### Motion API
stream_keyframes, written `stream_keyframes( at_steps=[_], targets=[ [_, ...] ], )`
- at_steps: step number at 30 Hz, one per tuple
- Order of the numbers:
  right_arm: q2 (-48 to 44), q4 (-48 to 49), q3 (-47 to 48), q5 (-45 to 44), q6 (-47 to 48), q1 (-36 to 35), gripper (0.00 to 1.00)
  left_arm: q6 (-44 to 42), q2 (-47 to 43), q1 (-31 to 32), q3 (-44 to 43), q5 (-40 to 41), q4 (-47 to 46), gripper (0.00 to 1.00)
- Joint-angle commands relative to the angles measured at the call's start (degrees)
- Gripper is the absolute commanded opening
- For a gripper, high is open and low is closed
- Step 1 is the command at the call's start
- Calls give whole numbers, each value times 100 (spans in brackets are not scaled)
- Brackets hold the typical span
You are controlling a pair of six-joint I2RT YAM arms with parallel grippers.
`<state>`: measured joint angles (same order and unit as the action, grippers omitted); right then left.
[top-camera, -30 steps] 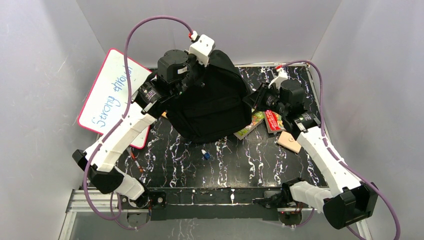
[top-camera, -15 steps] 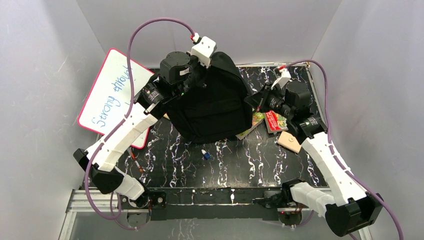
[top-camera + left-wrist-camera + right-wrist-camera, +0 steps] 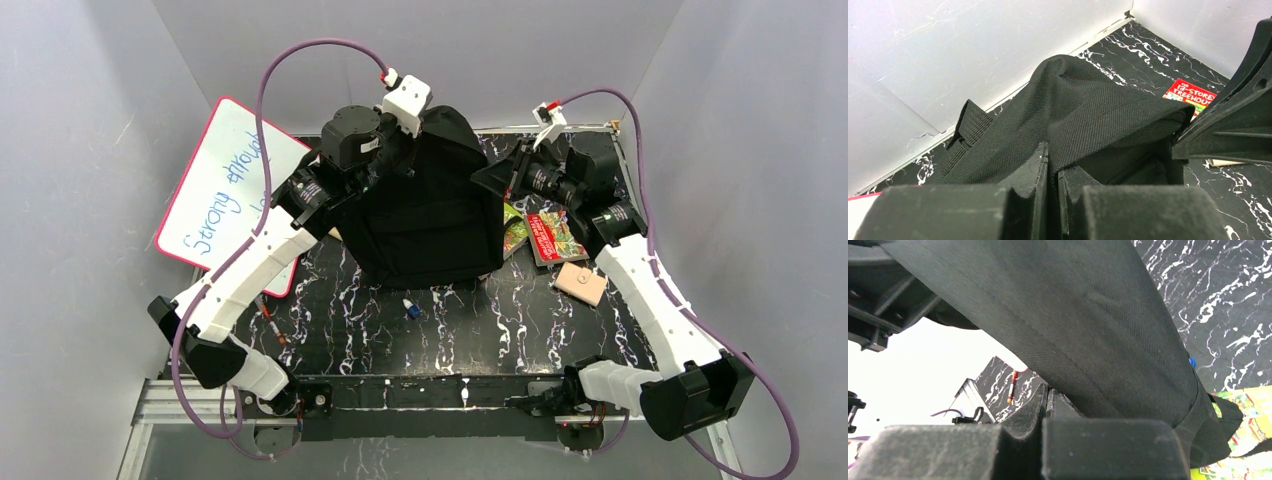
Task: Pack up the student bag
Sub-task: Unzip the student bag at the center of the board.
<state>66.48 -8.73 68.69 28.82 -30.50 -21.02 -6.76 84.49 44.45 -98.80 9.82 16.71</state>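
Two hands (image 3: 1053, 162) (image 3: 1047, 395) pinching student bag (image 3: 425, 210)

Left arm (image 3: 250, 265): rises from its base at the near left edge, elbow pushed out to the left, white forearm reaching away toward the far middle.
Left wrist (image 3: 350, 138): held high, turned to the right.
Left gripper (image 3: 1053, 167): fingers pressed almost together, pinching a fold of the bag (image 3: 1088, 110).
Right arm (image 3: 650, 300): elbow low at the near right corner, forearm stretching away along the right side.
Right wrist (image 3: 585, 180): bent inward, pointing left toward the other arm.
Right gripper (image 3: 1046, 397): fingers closed tight on the bag's fabric.
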Motion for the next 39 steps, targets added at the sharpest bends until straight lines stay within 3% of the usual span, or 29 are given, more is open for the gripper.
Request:
stream_keyframes(
  at_steps=[1, 8, 21, 39],
  targets=[
    [-3, 902, 621, 432, -190, -17, 0, 107, -293, 27, 54, -311, -168, 0],
    [183, 1062, 1062, 560, -211, -19, 0, 105, -293, 20, 80, -344, -140, 0],
    [912, 1410, 1775, 1763, -456, -111, 0, 105, -193, 21, 30, -511, -125, 0],
    [1357, 1132, 2266, 1030, 24, -1089, 0, 175, -140, 21, 67, -601, -126, 0]
  ],
)
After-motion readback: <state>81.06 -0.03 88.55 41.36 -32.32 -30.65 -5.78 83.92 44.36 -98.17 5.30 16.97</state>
